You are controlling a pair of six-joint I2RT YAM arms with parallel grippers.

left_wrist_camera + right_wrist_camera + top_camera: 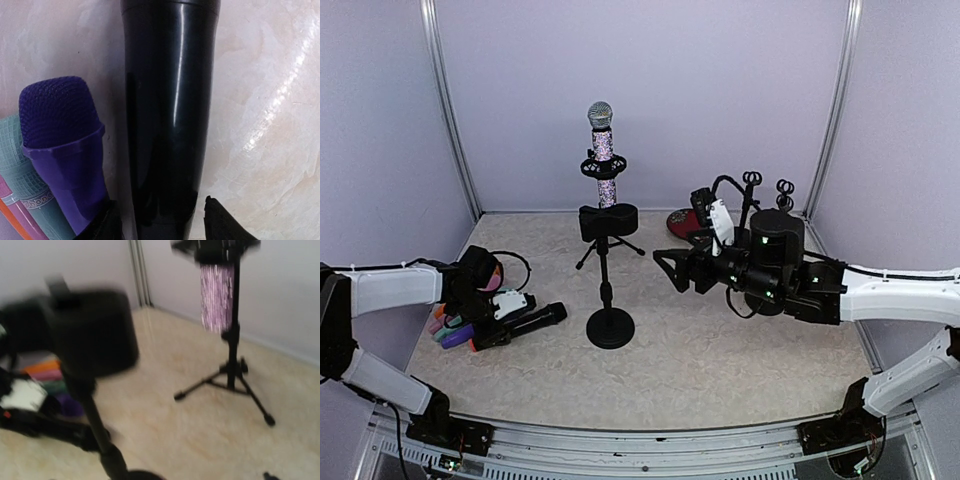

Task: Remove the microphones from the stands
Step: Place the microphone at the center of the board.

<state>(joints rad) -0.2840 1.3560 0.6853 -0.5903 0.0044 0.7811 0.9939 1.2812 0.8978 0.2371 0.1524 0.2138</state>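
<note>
**Both arms reach inward, jaws apart**

The left arm (390,287) comes in from 9 o'clock with its forearm about level. Its wrist is bent down, so the left gripper (498,325) sits low and points toward 4 o'clock. Its fingers (222,225) stand partly spread. The right arm (900,295) comes in from 3 o'clock, its forearm near level and held higher. The right gripper (665,268) aims at 9 o'clock with its jaws apart.
</note>
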